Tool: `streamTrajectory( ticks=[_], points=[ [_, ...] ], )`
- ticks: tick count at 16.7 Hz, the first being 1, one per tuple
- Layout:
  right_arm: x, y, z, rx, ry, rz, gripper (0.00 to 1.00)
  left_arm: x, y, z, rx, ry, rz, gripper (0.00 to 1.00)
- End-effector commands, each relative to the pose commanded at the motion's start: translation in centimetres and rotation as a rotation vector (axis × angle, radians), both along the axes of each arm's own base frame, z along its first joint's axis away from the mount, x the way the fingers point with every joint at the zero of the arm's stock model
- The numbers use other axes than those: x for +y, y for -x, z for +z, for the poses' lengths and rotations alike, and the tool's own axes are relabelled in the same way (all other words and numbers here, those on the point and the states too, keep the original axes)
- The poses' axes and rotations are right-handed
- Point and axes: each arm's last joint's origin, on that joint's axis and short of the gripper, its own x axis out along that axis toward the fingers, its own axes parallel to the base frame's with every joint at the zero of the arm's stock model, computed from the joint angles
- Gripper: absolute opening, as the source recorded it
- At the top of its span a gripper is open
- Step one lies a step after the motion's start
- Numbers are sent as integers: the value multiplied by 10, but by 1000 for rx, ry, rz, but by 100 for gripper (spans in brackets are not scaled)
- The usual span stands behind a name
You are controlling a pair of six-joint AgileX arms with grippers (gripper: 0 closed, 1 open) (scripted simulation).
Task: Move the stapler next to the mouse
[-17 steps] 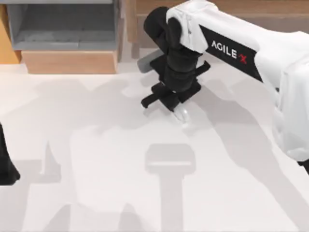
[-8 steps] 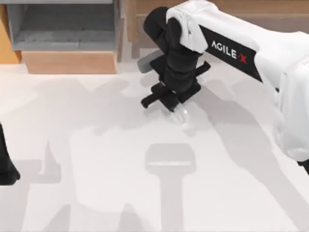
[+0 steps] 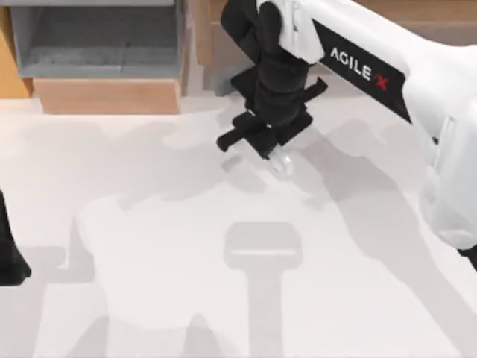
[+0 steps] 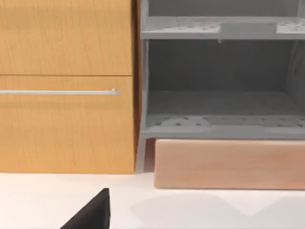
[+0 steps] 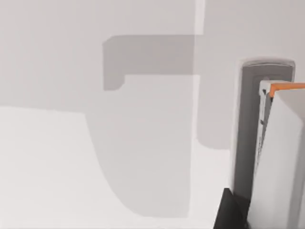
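My right gripper (image 3: 273,152) hangs over the back middle of the table, shut on the stapler (image 3: 282,162), whose small white rounded end pokes out below the black fingers. In the right wrist view the stapler (image 5: 250,143) is a long white body with a grey slit along its side, held above the white table. The mouse is not in view. My left arm (image 3: 9,257) is parked at the table's left edge, and one black fingertip (image 4: 93,217) shows in the left wrist view.
A grey shelf unit (image 3: 97,45) stands at the back left with a wooden block (image 3: 104,95) in front of it. A wooden cabinet (image 4: 66,119) with a metal handle stands beside the shelf. The white table (image 3: 149,246) carries broad shadows.
My right gripper has risen and shifted slightly toward the back with the stapler in it; its shadow has moved away from it. The left arm has not moved.
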Motion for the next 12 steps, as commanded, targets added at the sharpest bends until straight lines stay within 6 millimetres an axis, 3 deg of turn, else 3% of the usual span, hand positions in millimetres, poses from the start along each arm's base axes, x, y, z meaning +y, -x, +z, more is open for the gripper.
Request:
streamTrajectory(
  ticks=[4,6,9,12],
  points=[
    [-4,-2,2,-3,-2,-7,0,0,0,0,0,0,0,100],
    [-22,-8,11,-12,-6,-35,0,0,0,0,0,0,0,100],
    [-73,-21,30,-32,-13,-118,0,0,0,0,0,0,0,100],
    [-142,-29,47,-49,-15,-238,0,0,0,0,0,0,0,100]
  ],
)
